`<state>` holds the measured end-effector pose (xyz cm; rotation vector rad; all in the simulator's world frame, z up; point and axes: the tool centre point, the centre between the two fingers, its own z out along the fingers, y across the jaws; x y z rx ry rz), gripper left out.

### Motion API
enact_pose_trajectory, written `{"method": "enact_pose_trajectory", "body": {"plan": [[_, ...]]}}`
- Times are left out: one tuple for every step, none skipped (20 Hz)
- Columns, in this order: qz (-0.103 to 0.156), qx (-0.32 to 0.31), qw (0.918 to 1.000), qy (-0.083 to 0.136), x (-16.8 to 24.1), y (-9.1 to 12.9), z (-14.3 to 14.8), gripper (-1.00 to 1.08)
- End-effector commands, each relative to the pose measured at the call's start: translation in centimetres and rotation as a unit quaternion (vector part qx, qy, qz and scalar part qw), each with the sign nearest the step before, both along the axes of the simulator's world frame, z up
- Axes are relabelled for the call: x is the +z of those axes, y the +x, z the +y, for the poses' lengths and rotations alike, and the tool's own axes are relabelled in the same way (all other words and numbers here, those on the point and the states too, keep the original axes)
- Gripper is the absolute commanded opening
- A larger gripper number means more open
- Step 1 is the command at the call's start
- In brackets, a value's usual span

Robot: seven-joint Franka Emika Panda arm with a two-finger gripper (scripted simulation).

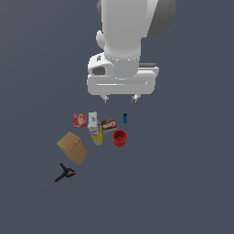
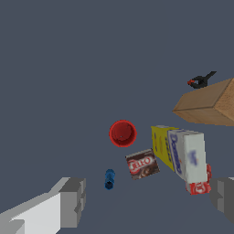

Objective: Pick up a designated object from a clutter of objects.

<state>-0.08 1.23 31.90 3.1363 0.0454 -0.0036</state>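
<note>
Blue upright piece [image 1: 124, 118]: standing free, slim, knobbly, just beside the red cup [image 1: 119, 137], near the brown packet [image 1: 108, 125]. Claw [image 1: 120, 98]: above the clutter, fingers spread wide, holding nothing. Black clamp [image 1: 65, 173]: well apart from the cup.

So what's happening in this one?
A simulated Panda arm hangs above a small clutter on a grey floor: tan box, red cup, several packets and a black clamp. Its hand is open and empty, above the pile. The target, a tiny blue piece, stands apart from the packets, untouched.
</note>
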Motion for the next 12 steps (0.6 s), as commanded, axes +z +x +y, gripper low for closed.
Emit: {"method": "enact_pose_trajectory", "body": {"plan": [[0.0, 0.0, 1.0, 0.0, 0.0, 0.0, 0.0, 1.0], [0.0, 0.0, 1.0, 0.0, 0.0, 0.0, 0.0, 1.0], [0.001, 0.0, 1.0, 0.0, -0.1, 0.0, -0.1, 1.0], [0.002, 0.0, 1.0, 0.0, -0.1, 0.0, -0.3, 1.0], [0.004, 0.0, 1.0, 0.0, -0.2, 0.0, -0.5, 1.0], [0.007, 0.0, 1.0, 0.0, -0.4, 0.0, -0.8, 1.0], [0.009, 0.0, 1.0, 0.0, -0.5, 0.0, -1.1, 1.0], [0.011, 0.0, 0.9999, 0.0, -0.5, 0.0, -1.4, 1.0], [0.012, 0.0, 0.9999, 0.0, -0.5, 0.0, -1.5, 1.0], [0.013, 0.0, 0.9999, 0.0, -0.5, 0.0, -1.6, 1.0], [0.013, 0.0, 0.9999, 0.0, -0.5, 0.0, -1.7, 1.0], [0.013, 0.0, 0.9999, 0.0, -0.5, 0.0, -1.6, 1.0]]}}
